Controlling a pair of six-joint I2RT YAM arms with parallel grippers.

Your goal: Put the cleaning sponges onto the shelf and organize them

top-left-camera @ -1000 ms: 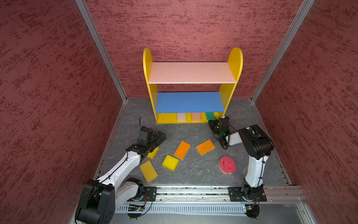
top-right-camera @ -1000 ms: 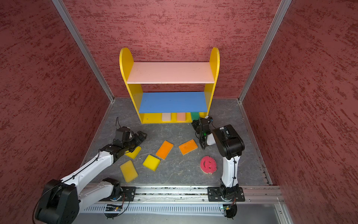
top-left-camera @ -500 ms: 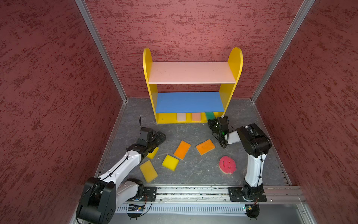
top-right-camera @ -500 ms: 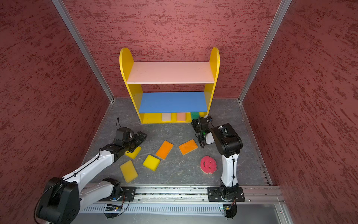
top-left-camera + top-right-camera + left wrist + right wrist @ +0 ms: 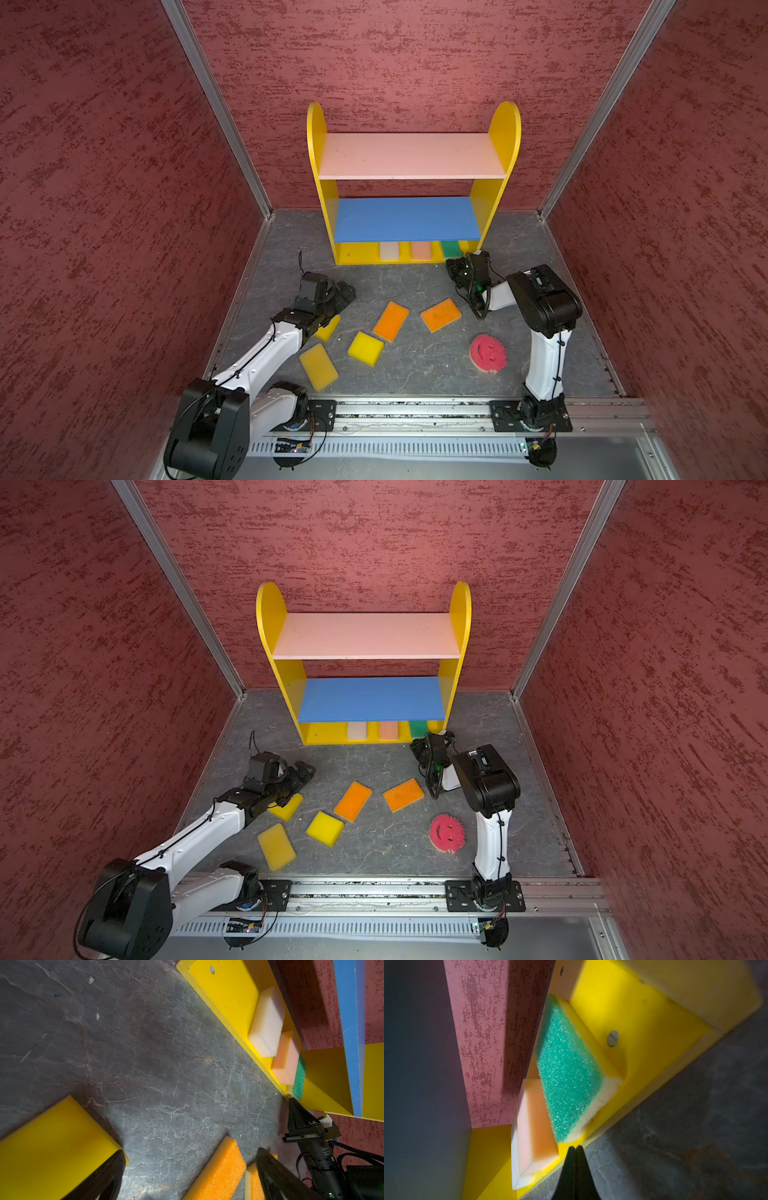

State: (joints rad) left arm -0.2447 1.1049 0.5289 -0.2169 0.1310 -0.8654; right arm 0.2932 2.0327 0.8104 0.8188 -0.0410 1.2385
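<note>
Six sponges lie loose; barely anything has moved: right pincer, closed and empty, tips at the shelved green sponge; left pincer spread wide by a yellow sponge.

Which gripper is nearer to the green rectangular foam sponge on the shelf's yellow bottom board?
Right. The right gripper, jaws shut, sits just before the green sponge; the left gripper is far off, beside a yellow rectangular sponge.
</note>
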